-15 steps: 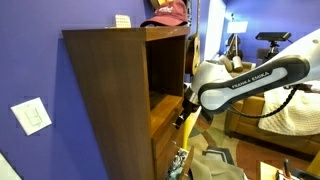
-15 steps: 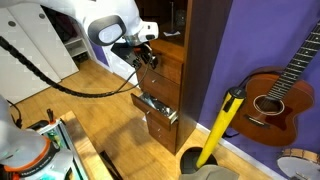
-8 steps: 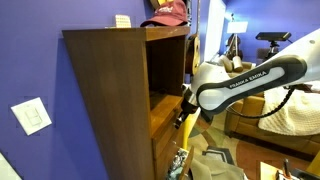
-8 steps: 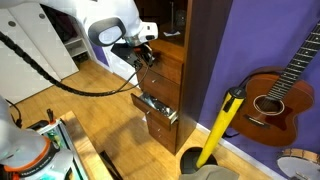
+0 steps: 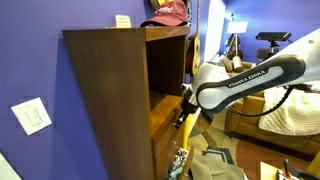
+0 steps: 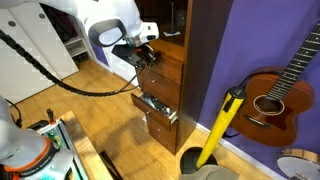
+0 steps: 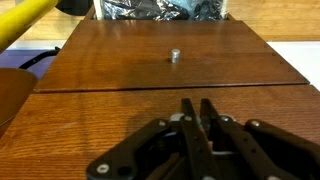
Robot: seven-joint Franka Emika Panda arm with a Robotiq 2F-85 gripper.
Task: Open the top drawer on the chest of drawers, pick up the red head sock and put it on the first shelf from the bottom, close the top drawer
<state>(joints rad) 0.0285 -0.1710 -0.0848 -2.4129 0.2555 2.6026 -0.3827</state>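
The dark wooden chest of drawers (image 5: 110,90) has open shelves above its drawers; the lowest shelf (image 5: 165,108) holds a few small things. The red baseball cap (image 5: 168,12) lies on top of the chest. My gripper (image 6: 148,57) is pressed against the top drawer (image 6: 168,58), which sits flush and closed. In the wrist view the gripper (image 7: 197,110) is shut, its fingers (image 7: 186,118) pinched on that drawer's small metal knob, which is mostly hidden. The drawer below shows its own knob (image 7: 173,56).
A lower drawer (image 6: 160,108) stands pulled out, filled with shiny plastic-wrapped things (image 7: 160,8). A yellow pole (image 6: 222,125) leans beside the chest, with a guitar (image 6: 275,95) against the purple wall. A sofa (image 5: 265,115) stands behind the arm.
The jaws have closed onto the top drawer's knob. The arm has barely moved and the drawer is still flush.
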